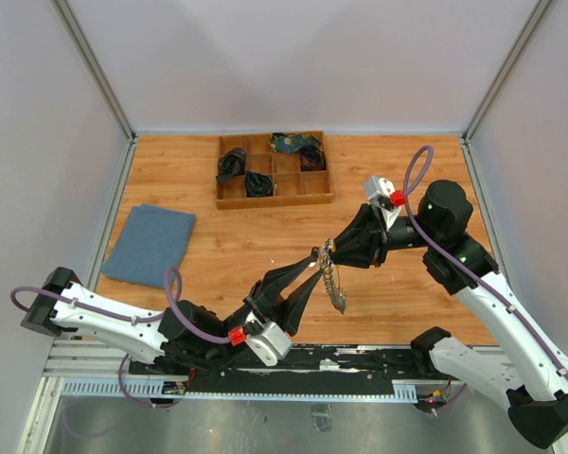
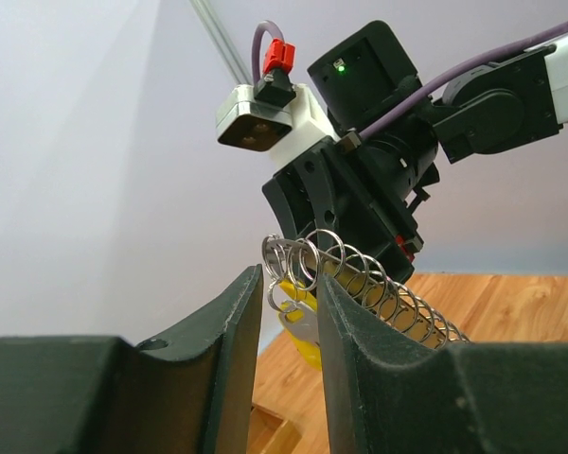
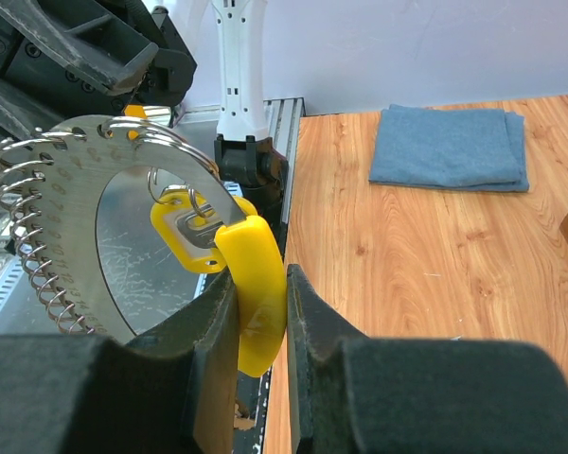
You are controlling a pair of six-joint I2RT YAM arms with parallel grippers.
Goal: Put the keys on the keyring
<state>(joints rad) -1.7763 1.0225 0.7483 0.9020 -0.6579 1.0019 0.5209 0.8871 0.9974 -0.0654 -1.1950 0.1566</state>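
Right gripper (image 3: 261,284) was clamped on the keyring (image 3: 194,156) by its yellow piece (image 3: 251,246), mid-air over the table (image 1: 218,255). Small rings (image 3: 71,180) hung fanned on it, apparently threaded. Left gripper (image 2: 289,279) fingers sat narrowly apart at the bunch, grip unclear. Likely near done.

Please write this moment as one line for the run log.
stage: keyring held in air | right gripper: shut on its yellow piece | left gripper: part open at ring end | small rings: fanned, hanging below
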